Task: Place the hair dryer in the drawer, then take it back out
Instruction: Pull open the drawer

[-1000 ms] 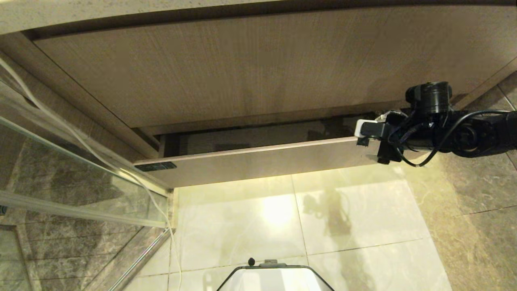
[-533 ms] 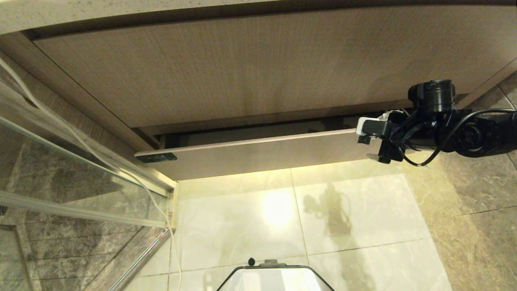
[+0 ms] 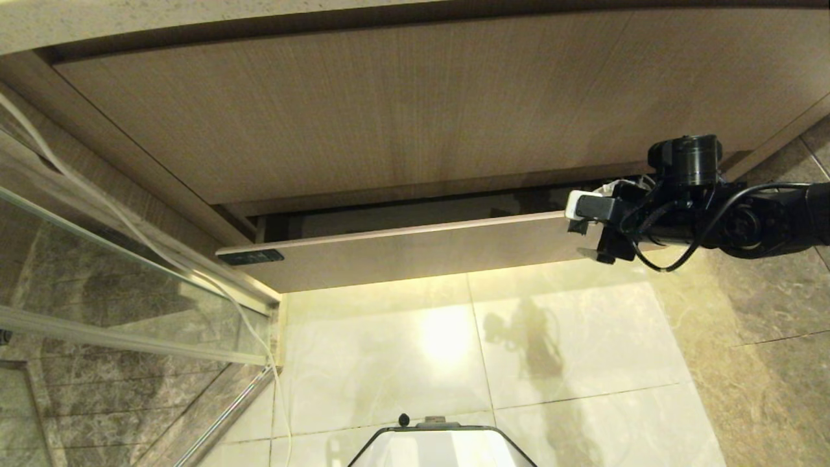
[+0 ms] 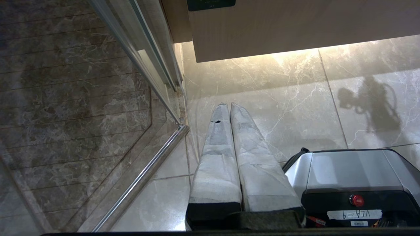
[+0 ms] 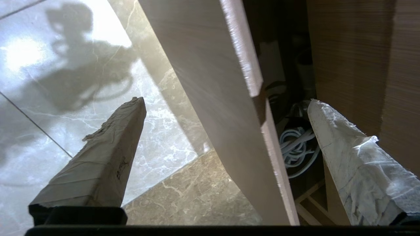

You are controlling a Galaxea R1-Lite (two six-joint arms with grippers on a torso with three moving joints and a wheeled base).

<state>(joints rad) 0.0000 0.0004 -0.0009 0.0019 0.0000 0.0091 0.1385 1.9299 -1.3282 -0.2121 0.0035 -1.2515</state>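
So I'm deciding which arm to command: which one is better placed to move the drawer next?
Right. The right gripper is open, straddling the drawer front at its right end. The left gripper hangs shut over the floor.

black right arm [image 3: 733, 224], looped black cables; fingers [image 5: 98, 164] wrapped in white tape; silver base [image 4: 347, 170], red button [image 4: 357, 199].

A glass shower door [image 3: 97, 272] stands beside pale marble floor tiles [image 3: 551, 337] below a tall wood-grain panel [image 3: 389, 104].

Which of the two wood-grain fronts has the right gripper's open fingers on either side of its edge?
The narrow drawer front, with the dark label, sits between the right gripper fingers. The tall panel above is untouched.
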